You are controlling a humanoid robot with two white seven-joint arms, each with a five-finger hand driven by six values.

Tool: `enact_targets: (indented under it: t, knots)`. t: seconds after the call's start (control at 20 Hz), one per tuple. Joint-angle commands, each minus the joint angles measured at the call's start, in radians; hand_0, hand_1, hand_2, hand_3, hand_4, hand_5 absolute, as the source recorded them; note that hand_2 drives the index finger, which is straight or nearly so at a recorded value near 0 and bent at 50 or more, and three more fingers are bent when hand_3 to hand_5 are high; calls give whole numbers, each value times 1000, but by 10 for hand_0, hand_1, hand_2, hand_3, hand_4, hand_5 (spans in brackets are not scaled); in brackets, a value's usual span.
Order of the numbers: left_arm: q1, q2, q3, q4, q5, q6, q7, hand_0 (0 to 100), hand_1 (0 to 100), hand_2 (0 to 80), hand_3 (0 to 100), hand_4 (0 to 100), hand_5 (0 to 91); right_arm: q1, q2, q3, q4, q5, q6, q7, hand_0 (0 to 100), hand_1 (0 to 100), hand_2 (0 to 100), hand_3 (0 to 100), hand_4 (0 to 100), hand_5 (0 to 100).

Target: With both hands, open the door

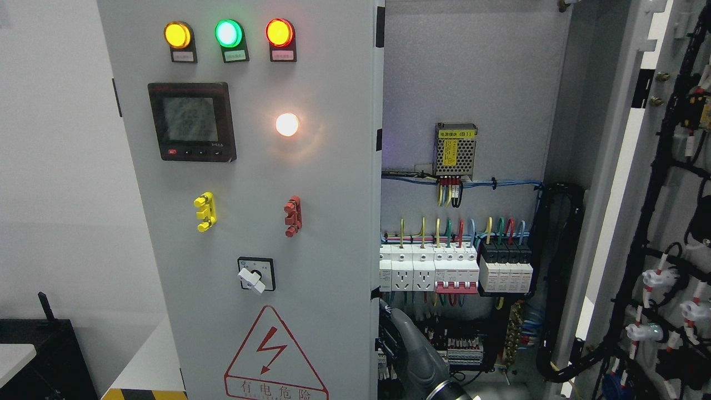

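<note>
Across the left of the view stands the cabinet's closed left door point(250, 222), a grey panel carrying three round lamps along its top: yellow point(177, 35), green point(228, 33) and red point(279, 32), each above a small label too fine to read. Below them sits a black digital meter point(191, 121) with a pale screen, and to its right a lit white lamp point(287, 124). Lower down are a yellow fitting point(205, 211), a red fitting point(293, 216) and a white rotary switch point(255, 274). Near the bottom edge a red triangle warning sign point(273, 355) shows a lightning bolt over the characters 有电危险.

To the right, the cabinet point(472, 72) stands open. Inside, on its back wall, a perforated power supply point(455, 150) bears a yellow label with Chinese characters ending in (B1). Beneath it a row of breakers and sockets point(427, 269) is fed by yellow, green, red and blue wires, with black modules point(505, 266) just beside it on the right and smaller terminal blocks point(461, 347) below.

At far right the right door point(622, 183) is swung open, its inner face showing black cable looms point(661, 183) and white connectors.

One grey robot arm point(422, 361) rises from the bottom edge near the middle, reaching up to the closed door's edge; its hand cannot be made out, so I cannot tell how the fingers stand, but it is my right arm.
</note>
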Motion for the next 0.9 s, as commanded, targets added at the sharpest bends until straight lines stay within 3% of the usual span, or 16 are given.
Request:
enact_targets:
  t: [0.0, 0.5, 0.85]
  knots:
    - [23, 0, 0, 9, -1, -1, 1, 0, 0, 0, 0, 0, 0, 4, -5, 6, -7, -38, 1, 26, 383, 0, 0, 0, 0, 0]
    - [23, 0, 0, 9, 0, -1, 1, 0, 0, 0, 0, 0, 0, -4, -12, 11, -7, -40, 1, 127, 383, 0, 0, 0, 0, 0]
    - [23, -1, 0, 9, -1, -1, 1, 0, 0, 0, 0, 0, 0, -2, -12, 9, -10, -43, 1, 133, 382, 0, 0, 0, 0, 0]
